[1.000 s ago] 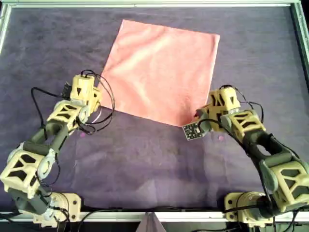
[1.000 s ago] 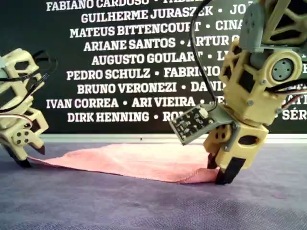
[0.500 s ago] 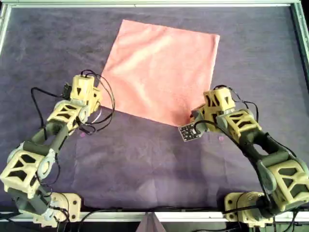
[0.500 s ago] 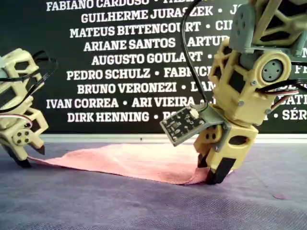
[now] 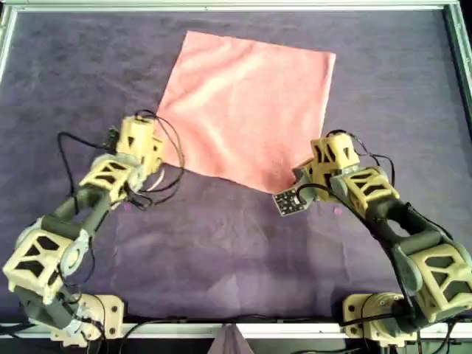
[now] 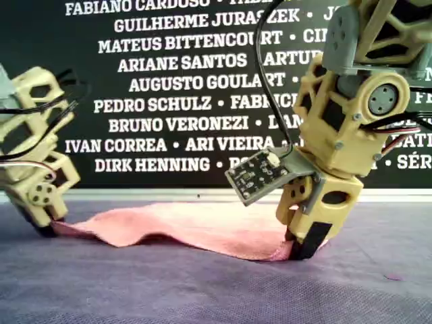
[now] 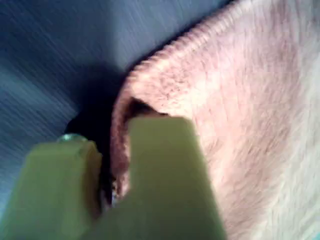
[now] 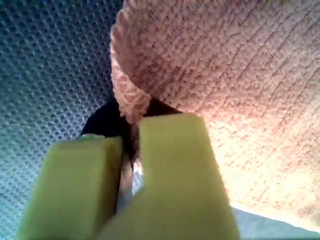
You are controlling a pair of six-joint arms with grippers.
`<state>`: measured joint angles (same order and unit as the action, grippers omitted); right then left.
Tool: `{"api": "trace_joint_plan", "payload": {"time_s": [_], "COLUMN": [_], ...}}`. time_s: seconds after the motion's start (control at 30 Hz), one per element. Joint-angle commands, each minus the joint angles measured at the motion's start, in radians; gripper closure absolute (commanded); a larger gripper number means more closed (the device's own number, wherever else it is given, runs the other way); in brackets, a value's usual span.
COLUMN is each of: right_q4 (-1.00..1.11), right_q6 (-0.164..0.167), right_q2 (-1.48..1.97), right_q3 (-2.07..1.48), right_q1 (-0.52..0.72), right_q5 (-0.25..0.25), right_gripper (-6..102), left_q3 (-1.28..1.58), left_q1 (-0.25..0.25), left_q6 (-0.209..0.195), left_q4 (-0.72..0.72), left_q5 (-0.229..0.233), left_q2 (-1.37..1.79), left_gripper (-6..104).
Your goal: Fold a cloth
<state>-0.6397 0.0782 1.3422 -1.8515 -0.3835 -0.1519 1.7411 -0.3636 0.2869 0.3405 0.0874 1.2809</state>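
Observation:
The salmon-pink cloth (image 5: 251, 103) lies spread on the dark purple mat (image 5: 221, 243). In the overhead view my left gripper (image 5: 156, 151) is at the cloth's left corner and my right gripper (image 5: 302, 171) at its near corner. The left wrist view shows my left gripper (image 7: 112, 140) shut, with the cloth (image 7: 250, 100) edge pinched between its fingers. The right wrist view shows my right gripper (image 8: 129, 135) shut on a curled corner of the cloth (image 8: 240, 75). In the exterior view the cloth (image 6: 196, 226) bulges up in a low ripple near the left gripper (image 6: 48, 228), and the right gripper (image 6: 300, 250) holds its corner down at the mat.
A metal frame (image 5: 221, 6) borders the mat on all sides. A small circuit board (image 5: 287, 202) juts from the right arm's wrist above the mat. A dark banner with white names (image 6: 169, 81) stands behind the table in the exterior view.
My left gripper moved toward the overhead view's right with the cloth corner, raising a ripple there. My right gripper shifted slightly toward the overhead view's left and its jaws shut on the near corner.

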Motion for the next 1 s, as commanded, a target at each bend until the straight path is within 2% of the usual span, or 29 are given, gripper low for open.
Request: {"api": "trace_joint_plan", "payload": {"time_s": [0.0, 0.1, 0.17, 0.23, 0.6, 0.97], "right_q4": [0.003, 0.003, 0.003, 0.003, -0.011, -0.02], "right_q6": [-0.005, -0.005, -0.005, -0.005, -0.006, -0.006], "right_q2": [0.008, 0.008, 0.008, 0.008, 0.034, 0.198], "right_q3": [0.077, 0.077, 0.077, 0.075, 0.063, -0.014], "right_q1": [0.0, 0.0, 0.0, 0.0, 0.0, 0.003], "right_q5": [-0.009, -0.008, -0.008, -0.008, -0.008, 0.008], "right_gripper": [94, 94, 94, 94, 94, 94], "left_q3": [-0.048, -0.044, -0.044, -0.046, -0.011, 0.316], "left_q1": [-0.064, -0.055, -0.052, -0.051, -0.051, -0.064], "left_q6": [0.006, 0.008, 0.008, 0.009, 0.011, 0.011], "left_q4": [-0.014, -0.014, -0.012, -0.011, 0.003, 0.002], "left_q5": [-0.008, 0.006, -0.005, 0.008, 0.011, -0.006], "left_q2": [0.029, 0.026, 0.026, 0.029, 0.123, 0.474], "left_gripper": [99, 99, 99, 99, 99, 99]}}
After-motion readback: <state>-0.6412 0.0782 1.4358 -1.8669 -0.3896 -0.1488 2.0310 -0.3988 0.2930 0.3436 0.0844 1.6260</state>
